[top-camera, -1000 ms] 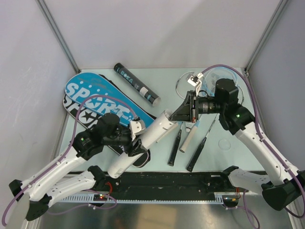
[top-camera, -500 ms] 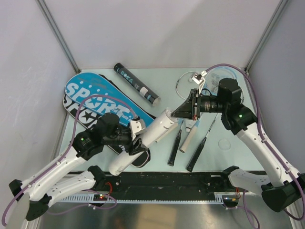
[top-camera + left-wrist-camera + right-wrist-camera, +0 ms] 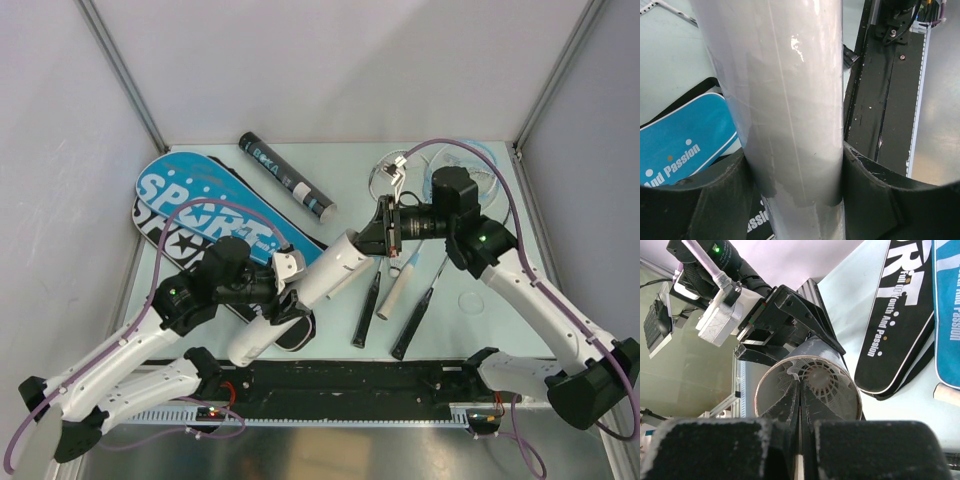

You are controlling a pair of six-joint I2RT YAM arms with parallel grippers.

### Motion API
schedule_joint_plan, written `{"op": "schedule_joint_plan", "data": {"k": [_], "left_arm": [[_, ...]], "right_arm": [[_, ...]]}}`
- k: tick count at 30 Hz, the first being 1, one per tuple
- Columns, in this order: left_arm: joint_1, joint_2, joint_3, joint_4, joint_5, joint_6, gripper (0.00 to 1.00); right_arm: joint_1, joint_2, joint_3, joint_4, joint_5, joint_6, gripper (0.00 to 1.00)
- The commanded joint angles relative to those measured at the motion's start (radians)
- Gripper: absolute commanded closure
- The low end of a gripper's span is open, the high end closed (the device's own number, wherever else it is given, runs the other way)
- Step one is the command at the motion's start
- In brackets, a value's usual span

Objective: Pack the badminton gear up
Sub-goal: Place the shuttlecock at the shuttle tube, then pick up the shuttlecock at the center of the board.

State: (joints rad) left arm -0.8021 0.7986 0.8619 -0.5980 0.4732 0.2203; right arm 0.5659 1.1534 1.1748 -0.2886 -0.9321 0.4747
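My left gripper (image 3: 285, 290) is shut round the middle of a white tube (image 3: 320, 285), which it holds tilted above the table; in the left wrist view the tube (image 3: 785, 100) fills the gap between both fingers (image 3: 705, 200). My right gripper (image 3: 372, 238) sits at the tube's open mouth (image 3: 807, 390). Its fingers are pinched on the skirt of a white shuttlecock (image 3: 825, 380) that lies inside the mouth. A black tube (image 3: 285, 177) lies at the back. The blue bag (image 3: 205, 205) rests on the black bag (image 3: 160, 225) at the left.
Four racket handles (image 3: 368, 310) (image 3: 395, 290) (image 3: 415, 320) lie side by side under my right arm, with the racket heads (image 3: 480, 160) towards the back right corner. A black rail (image 3: 380, 385) runs along the near edge. Grey walls close in both sides.
My right gripper has shifted only slightly at the white tube's mouth. The left arm and the tube have stayed still.
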Motion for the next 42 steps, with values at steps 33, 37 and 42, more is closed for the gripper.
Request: {"op": "schedule_joint_plan", "data": {"k": [33, 37, 42], "left_arm": [[-0.004, -0.056, -0.010, 0.080, 0.013, -0.038, 0.53], [-0.004, -0.055, -0.007, 0.082, 0.025, -0.044, 0.53], [-0.003, -0.059, -0.008, 0.085, 0.040, -0.050, 0.53]], "right_arm": [[-0.395, 0.093, -0.014, -0.300, 0.293, -0.277, 0.49], [-0.395, 0.247, 0.004, -0.305, 0.327, -0.359, 0.46], [-0.406, 0.475, 0.095, -0.356, 0.350, -0.450, 0.43]]}}
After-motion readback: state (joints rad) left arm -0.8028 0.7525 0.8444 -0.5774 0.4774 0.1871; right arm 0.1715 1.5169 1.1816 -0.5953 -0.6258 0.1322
